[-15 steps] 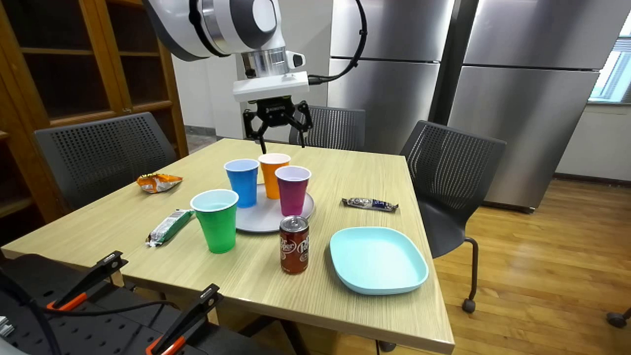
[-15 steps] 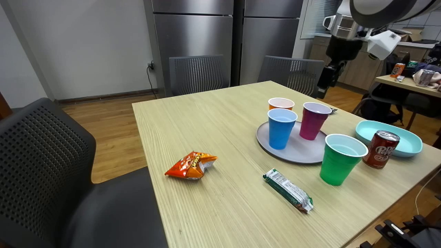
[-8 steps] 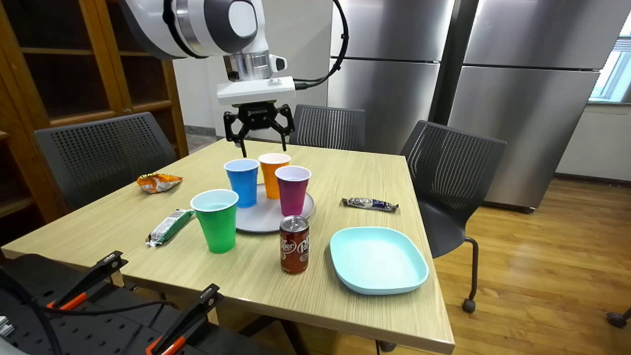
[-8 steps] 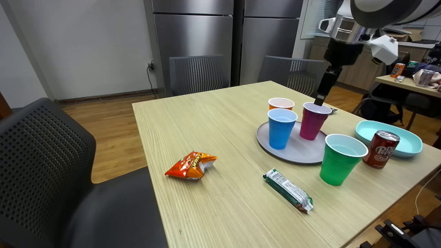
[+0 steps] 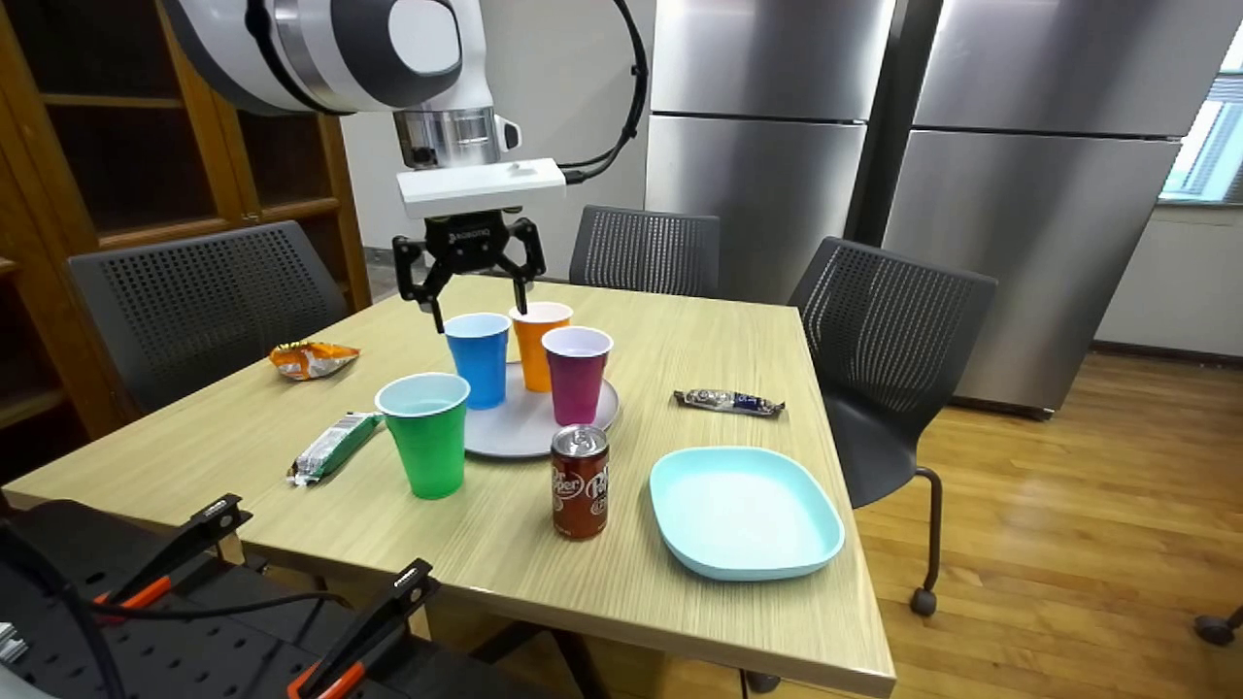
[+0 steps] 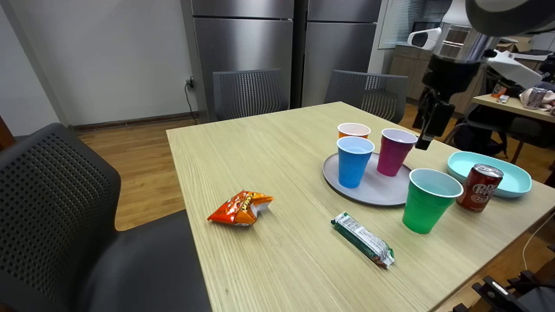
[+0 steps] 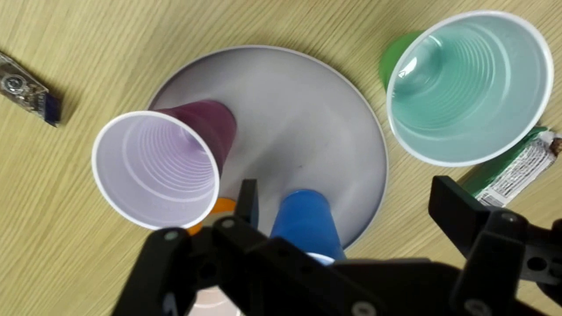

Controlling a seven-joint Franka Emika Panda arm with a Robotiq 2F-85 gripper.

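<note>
My gripper [image 5: 481,318] stands open and holds nothing, pointing down over the cups. In the wrist view its black fingers [image 7: 459,210] are spread wide. The blue cup [image 7: 307,215] shows between them, closer to the left finger. In an exterior view the fingertips overlap the rims of the blue and orange cup [image 5: 536,351], but contact cannot be made out. These two and the purple cup [image 5: 577,383] stand upright on a round grey plate [image 5: 510,439]. A green cup [image 5: 427,442] stands on the table beside the plate. The gripper hides most of the orange cup in the wrist view.
Near the green cup is a dark red soda can [image 5: 580,490], with a turquoise tray [image 5: 746,510] beyond it. A green-wrapped bar [image 6: 363,239], an orange snack bag [image 6: 241,208] and a dark-wrapped bar [image 5: 728,402] lie on the table. Chairs [image 5: 893,359] surround it.
The arm has swept left and a little lower in an exterior view, from behind the orange cup to over the blue cup. Cups and other objects have stayed put; the jaws remain spread.
</note>
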